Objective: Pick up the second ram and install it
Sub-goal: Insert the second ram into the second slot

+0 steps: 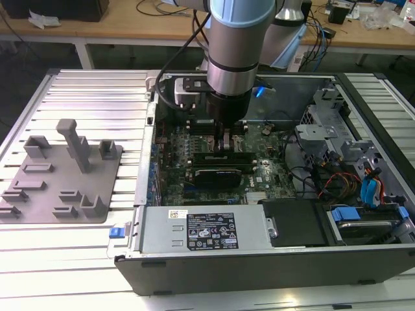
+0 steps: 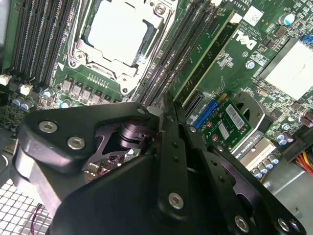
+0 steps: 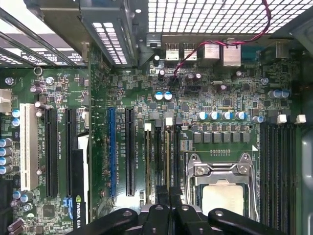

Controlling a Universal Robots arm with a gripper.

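The second ram [image 2: 205, 54] is a long green stick standing on edge in a memory slot beside the CPU socket [image 2: 120, 32]. The middle of it is between my black fingertips. My gripper [image 2: 167, 100] looks shut on that part, its fingers pressed close together. In the first wrist view the second ram [image 3: 167, 161] lies in line with the slots and disappears under my gripper [image 3: 167, 193]. Another green stick [image 3: 148, 161] sits in a slot beside it. In the exterior view my gripper [image 1: 227, 139] reaches down into the open computer case.
A black expansion card [image 1: 220, 173] lies across the motherboard just in front of my gripper. A grey holder tray [image 1: 61, 178] rests on the slatted table at the exterior view's left. Cables and drive bays [image 1: 353, 175] crowd the case's right side. Several bare memory slots [image 3: 279, 166] flank the CPU socket [image 3: 222, 196].
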